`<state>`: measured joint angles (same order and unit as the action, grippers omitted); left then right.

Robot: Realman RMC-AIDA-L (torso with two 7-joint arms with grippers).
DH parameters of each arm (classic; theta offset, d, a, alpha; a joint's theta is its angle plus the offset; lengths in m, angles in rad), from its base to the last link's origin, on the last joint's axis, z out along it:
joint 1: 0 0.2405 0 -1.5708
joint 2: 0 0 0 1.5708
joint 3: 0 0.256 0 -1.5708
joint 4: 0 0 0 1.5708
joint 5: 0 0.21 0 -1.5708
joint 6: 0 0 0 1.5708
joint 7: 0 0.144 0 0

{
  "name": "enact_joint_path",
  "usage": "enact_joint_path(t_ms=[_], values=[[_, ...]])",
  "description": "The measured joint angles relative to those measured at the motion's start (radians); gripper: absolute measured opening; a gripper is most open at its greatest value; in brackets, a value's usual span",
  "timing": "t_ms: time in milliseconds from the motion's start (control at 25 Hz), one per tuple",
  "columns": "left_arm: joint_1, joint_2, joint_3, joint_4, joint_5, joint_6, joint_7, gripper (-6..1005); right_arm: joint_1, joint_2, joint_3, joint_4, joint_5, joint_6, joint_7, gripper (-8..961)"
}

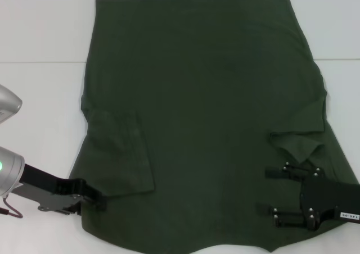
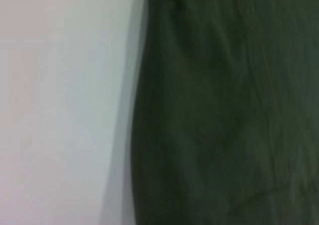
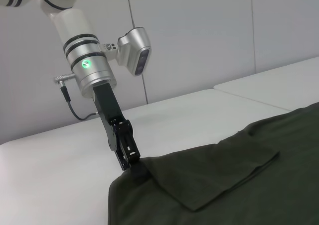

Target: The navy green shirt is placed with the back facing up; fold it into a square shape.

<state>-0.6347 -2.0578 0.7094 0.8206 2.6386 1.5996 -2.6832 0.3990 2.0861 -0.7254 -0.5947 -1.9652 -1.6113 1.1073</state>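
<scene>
The navy green shirt (image 1: 202, 96) lies flat on the white table (image 1: 39, 35), plain side up, with both sleeves folded inward onto the body. My left gripper (image 1: 97, 202) is at the shirt's near left edge, below the folded left sleeve (image 1: 121, 153). In the right wrist view the left gripper (image 3: 130, 163) is closing on that edge of the shirt (image 3: 239, 185). My right gripper (image 1: 272, 193) is open, its two fingers spread wide over the shirt's near right part, just below the folded right sleeve (image 1: 298, 141). The left wrist view shows only the shirt's edge (image 2: 224, 110) on the table.
A seam (image 1: 34, 62) runs across the white table, towards the back. Bare table (image 2: 60, 105) lies left of the shirt. A pale wall (image 3: 199, 31) stands behind the left arm (image 3: 87, 60).
</scene>
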Motion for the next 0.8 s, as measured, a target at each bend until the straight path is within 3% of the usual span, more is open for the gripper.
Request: enact_joint_path(t_ms=[400, 600, 720, 800], values=[[-0.003, 0.003, -0.002, -0.005, 0.001, -0.011, 0.002, 228, 0.007, -0.001, 0.015, -0.002, 0.000, 0.001, 0.039, 869], [-0.004, 0.008, -0.020, -0.008, -0.010, -0.020, 0.023, 36, -0.007, -0.007, 0.035, -0.095, -0.009, -0.007, 0.236, 869], [-0.006, 0.011, -0.024, -0.009, -0.015, -0.016, 0.043, 36, -0.019, -0.029, 0.040, -0.210, -0.033, -0.022, 0.500, 869], [-0.007, 0.012, -0.023, -0.010, -0.015, -0.014, 0.058, 37, -0.019, -0.069, 0.050, -0.277, -0.061, -0.032, 0.720, 869]])
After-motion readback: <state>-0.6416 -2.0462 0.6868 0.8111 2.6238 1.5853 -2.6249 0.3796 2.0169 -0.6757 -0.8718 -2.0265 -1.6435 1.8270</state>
